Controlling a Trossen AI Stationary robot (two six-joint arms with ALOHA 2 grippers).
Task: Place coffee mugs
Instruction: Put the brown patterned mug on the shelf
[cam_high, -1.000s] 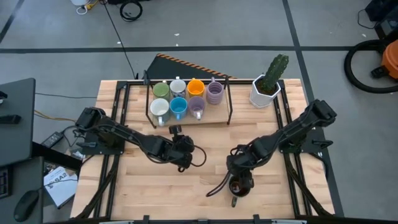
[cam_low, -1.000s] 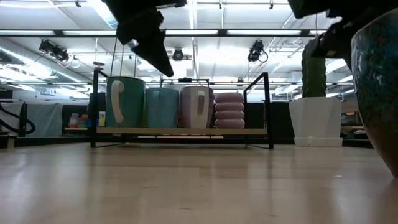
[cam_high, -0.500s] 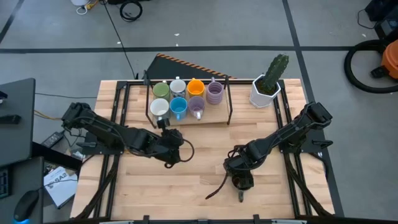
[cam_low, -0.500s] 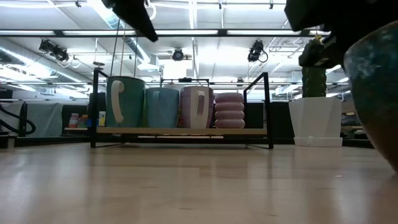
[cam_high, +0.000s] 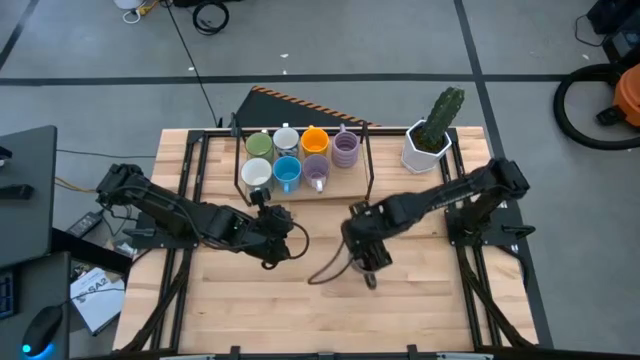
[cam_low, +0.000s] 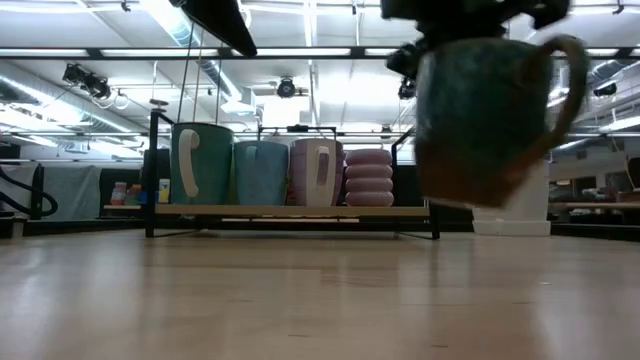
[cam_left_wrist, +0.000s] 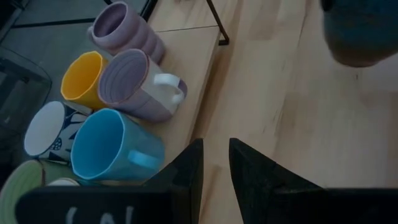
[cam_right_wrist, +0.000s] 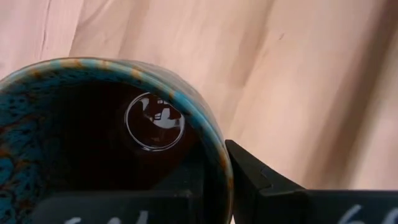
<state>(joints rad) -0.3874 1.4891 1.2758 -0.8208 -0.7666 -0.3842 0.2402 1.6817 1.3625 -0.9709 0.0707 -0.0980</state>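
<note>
High view: a rack (cam_high: 368, 170) stands at the middle of the counter's (cam_high: 430, 300) far edge, with seven mugs in it — green (cam_high: 259, 146), grey-white (cam_high: 286, 140), orange (cam_high: 314, 141) and ribbed lilac (cam_high: 346, 149) at the back, white (cam_high: 255, 174), blue (cam_high: 287, 173) and a second lilac (cam_high: 316, 170) in front. A cactus pot (cam_high: 424, 145) sits near the far right corner. The right hand (cam_high: 365, 252) is over the counter's middle, in front of the rack, gripping the dark mug (cam_high: 362, 260). The left hand (cam_high: 262, 200) is just in front of the white mug, well apart from the right one.

Low view: the dark mug (cam_low: 478, 120) hangs clear of the counter (cam_low: 300, 300), tilted, its handle to the right, held from above. Behind it the rack (cam_low: 290, 211) shows its front mugs.

Left wrist view: the left hand's (cam_left_wrist: 215, 163) fingers (cam_left_wrist: 189, 168) stand slightly apart with nothing between them, next to the blue mug (cam_left_wrist: 109, 149). The dark mug (cam_left_wrist: 360, 31) shows farther off, above the counter.

Right wrist view: the right hand's (cam_right_wrist: 214, 180) fingers (cam_right_wrist: 249, 180) pinch the dark mug's (cam_right_wrist: 74, 124) rim — one inside, one outside.
</note>
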